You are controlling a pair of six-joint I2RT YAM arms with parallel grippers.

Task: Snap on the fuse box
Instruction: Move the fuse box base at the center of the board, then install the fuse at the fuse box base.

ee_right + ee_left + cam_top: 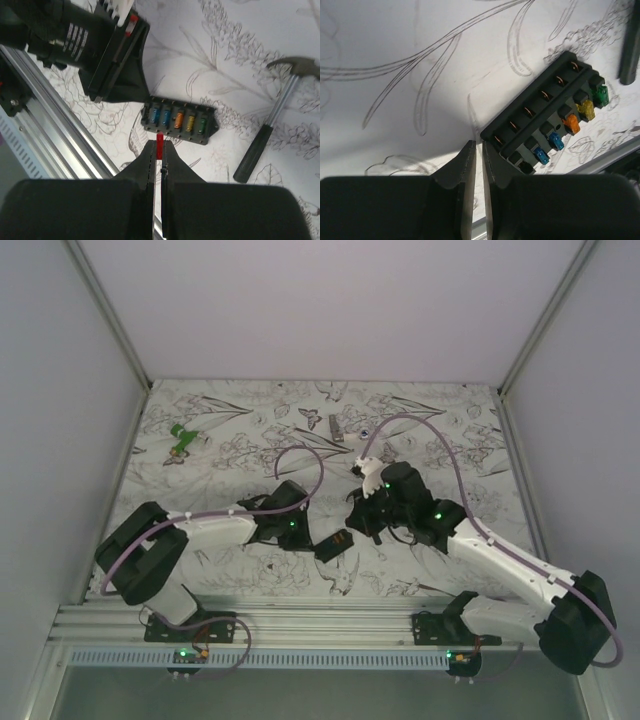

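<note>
Near the table's front middle, fuse box lies flat between the two bent-down arms: right gripper close by, pinching a red blade fuse; left gripper at its end, fingers nearly together, empty.

walls: plain white | tabletop: floral line-print cover | front: aluminium rail

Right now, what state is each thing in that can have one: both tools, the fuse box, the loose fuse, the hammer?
Left tool: almost closed, nothing between its fingers, beside a corner of the fuse box.
Right tool: closed on the red fuse.
Red fuse: pinched, not seated in the box.
Fuse box: uncovered, lying flat, five fuses seated, end slot empty.
Hammer: lying flat, untouched.
</note>
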